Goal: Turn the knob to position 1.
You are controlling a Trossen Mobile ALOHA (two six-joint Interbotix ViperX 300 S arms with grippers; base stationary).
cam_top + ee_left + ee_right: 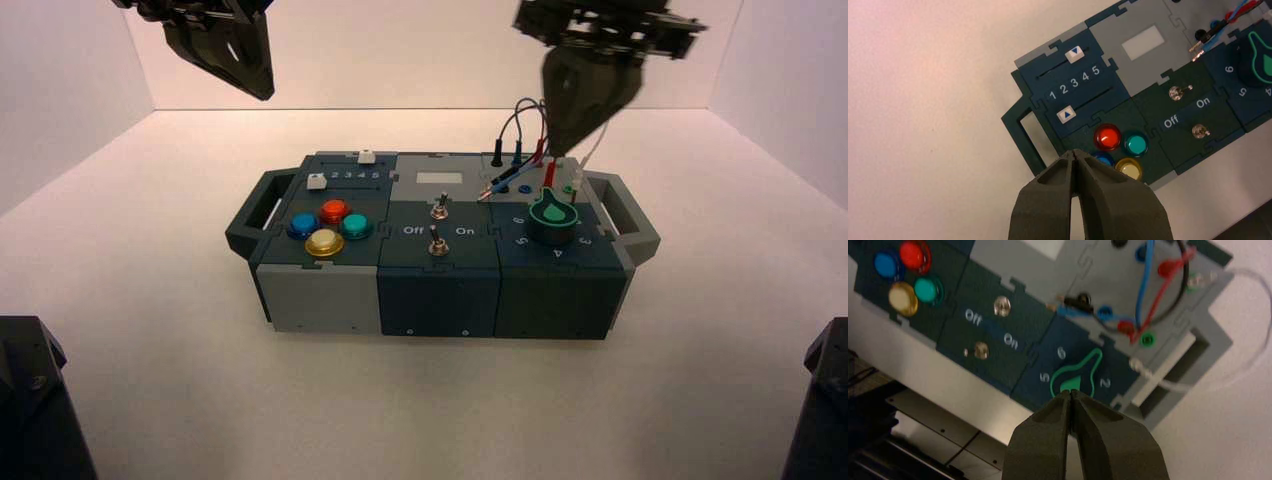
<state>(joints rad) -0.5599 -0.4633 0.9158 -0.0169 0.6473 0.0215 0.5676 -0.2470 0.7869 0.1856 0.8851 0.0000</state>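
The robot's right pincer [1071, 394], its fingers closed, hovers over the right side of the control box [438, 300]. Just beside its tips in the right wrist view, and apart from them in the high view, sits the dark-green knob [1073, 377], its pointer aimed between the printed 6 and 2. Near the pincer, colored wires [1148, 290] loop across the box's gray far-right panel. Farther to the pincer's left stand two small metal switches [439, 210] beside the words "Off" and "On." Beyond them are four round buttons [333, 212], red, blue, green and yellow, and two white sliders [1066, 114], the one nearer the buttons at the 1 end. Well apart, past the sliders, the left pincer [1074, 154] hangs idle, closed, in the air.
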